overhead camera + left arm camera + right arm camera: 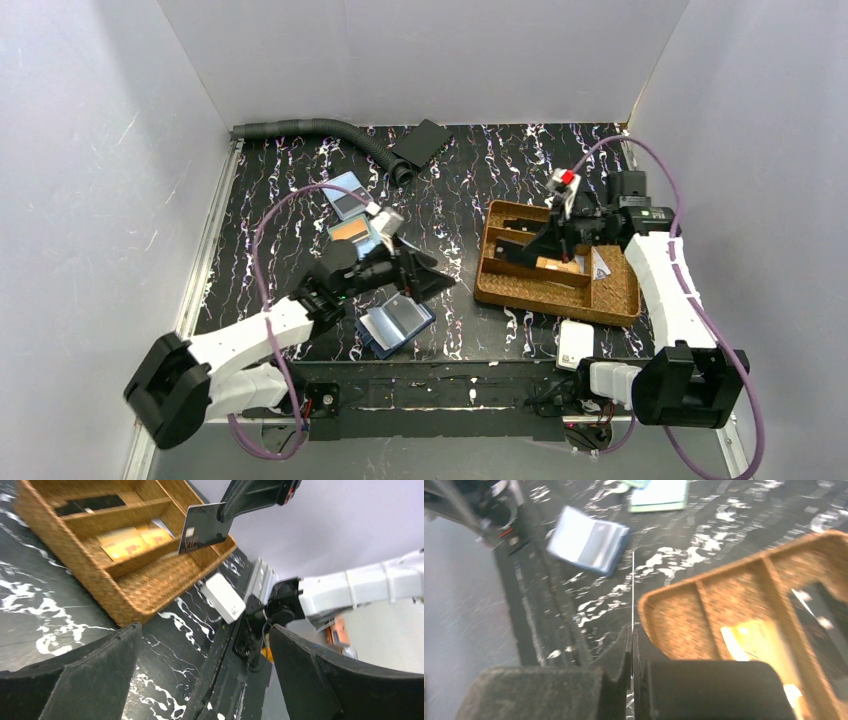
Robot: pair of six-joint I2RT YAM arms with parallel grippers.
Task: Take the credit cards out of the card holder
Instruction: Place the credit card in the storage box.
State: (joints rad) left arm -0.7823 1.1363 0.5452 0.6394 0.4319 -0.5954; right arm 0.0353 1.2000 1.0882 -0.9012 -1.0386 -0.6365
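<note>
Left claw (pixel 428 273): released, empty, just beside holder.
Right claw (pixel 632 647): clenched on a card (pixel 205 527), above tray (pixel 555 305).
Holder (pixel 395 322): lying open on bench (pixel 470 170), near front edge.

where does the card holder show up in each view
top external: card holder lies open at bottom centre, left of the woven tray.
left wrist: not in it; the woven tray fills the upper left.
right wrist: card holder at upper left, blurred; the woven tray is at right.
shared landmark: the woven tray.
</note>
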